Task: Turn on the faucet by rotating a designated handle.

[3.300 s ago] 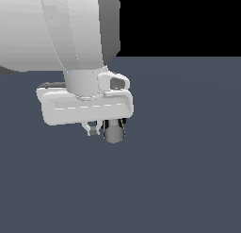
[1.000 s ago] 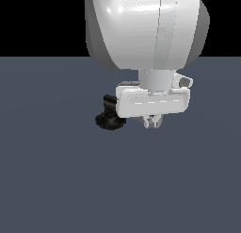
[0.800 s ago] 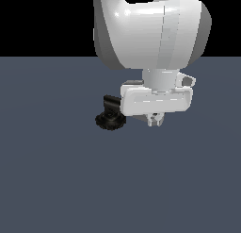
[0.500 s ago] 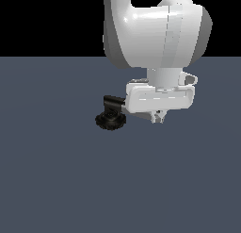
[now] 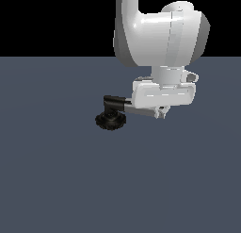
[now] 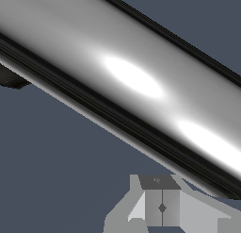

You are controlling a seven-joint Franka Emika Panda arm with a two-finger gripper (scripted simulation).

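Note:
The faucet is a small black fixture with a round ridged base and a short post, standing on the dark floor. Its handle, a grey bar with a black elbow end, points toward the exterior view's right and runs under the white gripper body. My gripper hangs at the bar's far end, fingers together and shut on nothing. In the wrist view the handle fills the picture as a shiny diagonal cylinder. The gripper sits right beside it with its fingers pressed together; I cannot tell whether they touch the bar.
The flat dark grey floor stretches all around the faucet. My bulky white arm rises above the gripper in the exterior view.
The arm and gripper have moved toward the exterior view's right. The handle's grey bar now shows between the black elbow and the gripper. The faucet base stayed in place.

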